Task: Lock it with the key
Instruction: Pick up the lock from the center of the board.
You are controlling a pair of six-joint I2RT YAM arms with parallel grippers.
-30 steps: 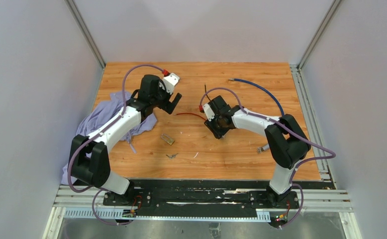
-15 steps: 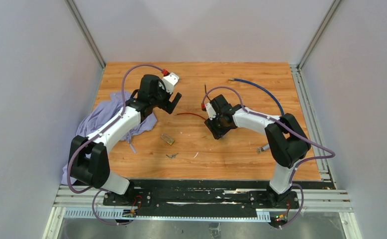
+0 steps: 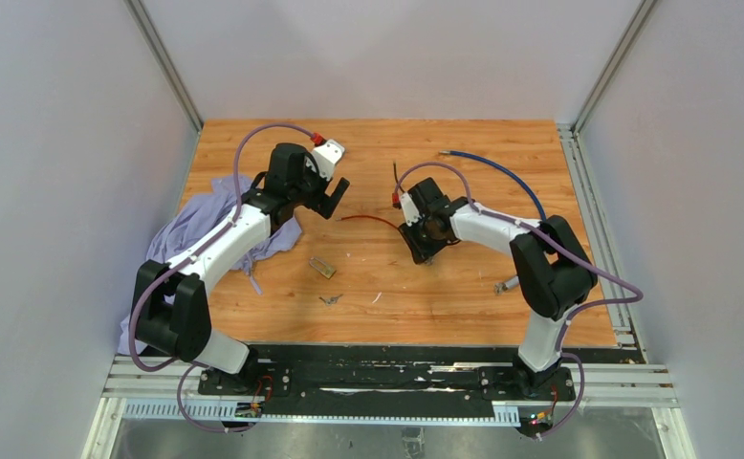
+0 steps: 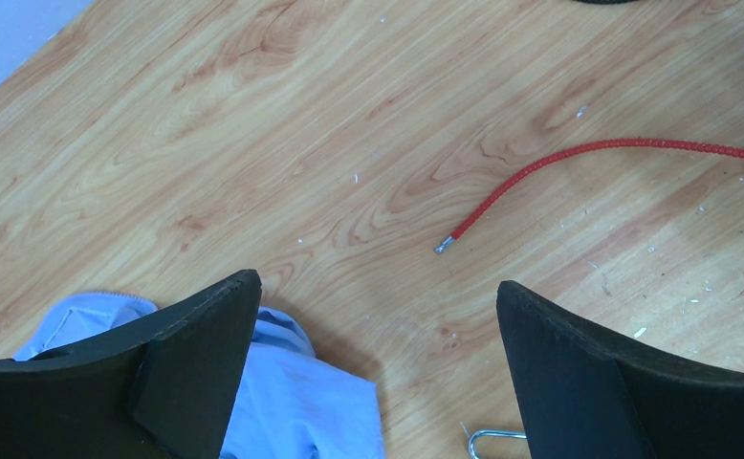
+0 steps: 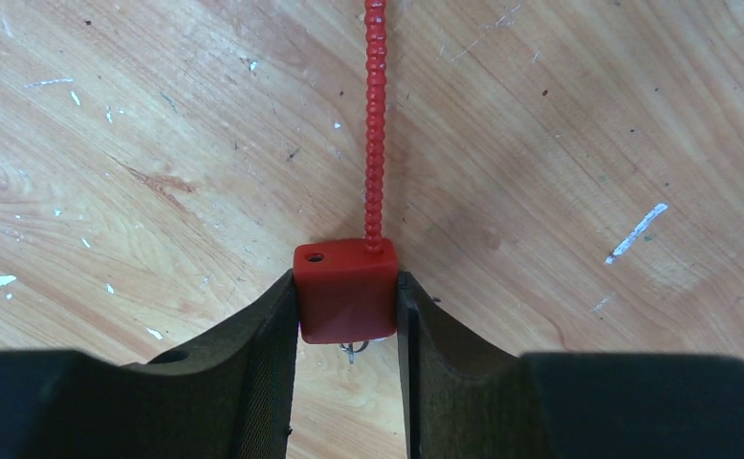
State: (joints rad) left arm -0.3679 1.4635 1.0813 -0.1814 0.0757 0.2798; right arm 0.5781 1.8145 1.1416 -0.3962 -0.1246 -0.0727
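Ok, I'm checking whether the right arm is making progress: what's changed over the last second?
The right tool turned slightly in place, clamped on the red lock body. The left tool, open, the cloth and the keys stayed put.

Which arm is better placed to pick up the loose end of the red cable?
Left. The left gripper hangs open, and the cable's loose end lies just ahead of the gap between its fingers. The right gripper is busy, shut on the red lock body.
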